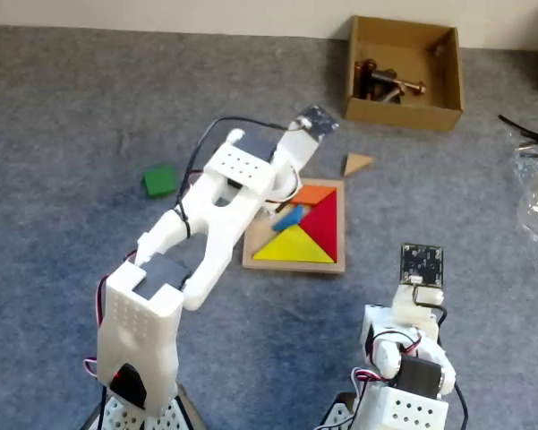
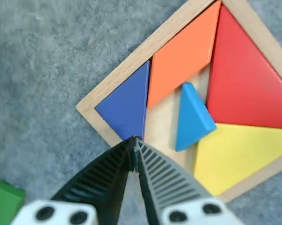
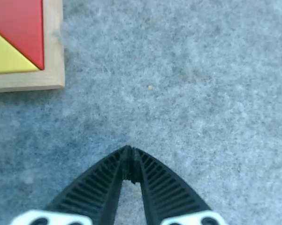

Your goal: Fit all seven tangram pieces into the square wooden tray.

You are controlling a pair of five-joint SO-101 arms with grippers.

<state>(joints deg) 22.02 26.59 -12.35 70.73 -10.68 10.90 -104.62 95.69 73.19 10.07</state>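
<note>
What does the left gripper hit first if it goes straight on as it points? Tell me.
Most likely the dark blue triangle, at its corner by the wooden tray's rim; the shut left gripper points right there, though depth is unclear.

The tray [image 2: 126, 65] held a red triangle [image 2: 244, 84], yellow triangle [image 2: 234, 154], orange parallelogram [image 2: 183, 56] and dark blue triangle [image 2: 126, 105] seated flat. A light blue triangle [image 2: 192, 117] lay askew in the middle gap. A green square [image 1: 159, 181] and tan triangle [image 1: 356, 163] lay on the carpet outside.
</note>
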